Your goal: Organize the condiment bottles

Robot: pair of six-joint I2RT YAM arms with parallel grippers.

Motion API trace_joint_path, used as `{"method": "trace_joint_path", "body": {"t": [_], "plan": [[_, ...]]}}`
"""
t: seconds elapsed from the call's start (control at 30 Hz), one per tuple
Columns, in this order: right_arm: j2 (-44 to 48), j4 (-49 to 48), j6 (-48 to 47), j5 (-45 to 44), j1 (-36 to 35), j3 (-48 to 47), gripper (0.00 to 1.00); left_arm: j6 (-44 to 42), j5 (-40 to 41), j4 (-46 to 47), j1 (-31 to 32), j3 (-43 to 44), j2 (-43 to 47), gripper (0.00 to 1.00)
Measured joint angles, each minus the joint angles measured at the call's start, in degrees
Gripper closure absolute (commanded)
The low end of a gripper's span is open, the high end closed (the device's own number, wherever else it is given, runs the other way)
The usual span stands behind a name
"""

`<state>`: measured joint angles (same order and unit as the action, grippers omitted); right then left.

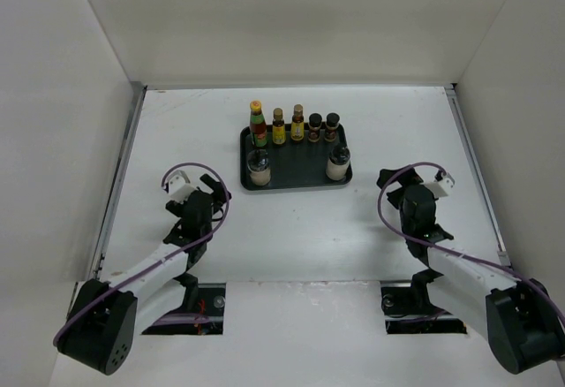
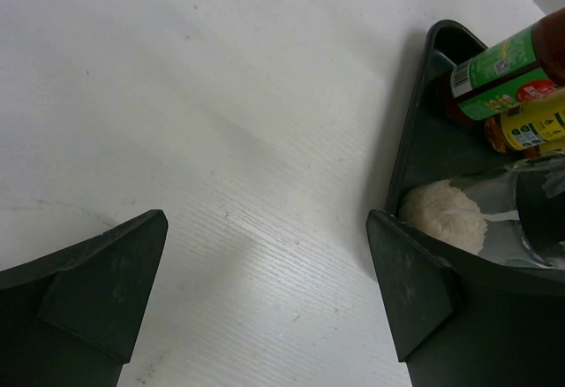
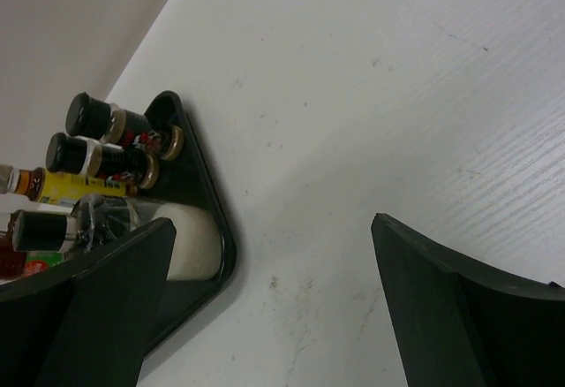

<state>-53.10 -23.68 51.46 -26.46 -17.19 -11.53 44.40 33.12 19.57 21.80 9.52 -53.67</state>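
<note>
The condiment bottles all stand on the black tray (image 1: 297,185). Along its back are a red bottle (image 1: 257,125), two slim amber ones (image 1: 278,127) (image 1: 297,125) and two dark-brown ones (image 1: 315,127) (image 1: 332,126). A white jar stands at each front corner (image 1: 259,169) (image 1: 336,163). My left gripper (image 1: 214,185) (image 2: 267,219) is open over bare table just left of the tray (image 2: 415,122); the red bottle (image 2: 508,69) and the near jar (image 2: 450,215) lie past its right finger. My right gripper (image 1: 402,179) (image 3: 274,223) is open to the tray's right, empty.
White walls close in the table at the back and on both sides. In the right wrist view the tray corner (image 3: 212,201), a white jar (image 3: 190,246) and the dark-brown bottles (image 3: 115,122) sit beside the left finger. Purple cables loop over both wrists.
</note>
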Motion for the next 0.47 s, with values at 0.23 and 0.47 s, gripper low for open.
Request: {"method": "trace_joint_path", "body": {"t": [0.23,0.47], "plan": [[-0.28,-0.44,0.44,0.61,0.74,0.02,0.00,0.02,-0.24,-0.33,0.02,1.20,-2.21,0.00],[-0.28,-0.70,0.59,0.70,0.79,0.02,0.00,0.00,-0.63,0.20,0.11,1.51,-5.11,0.00]]}}
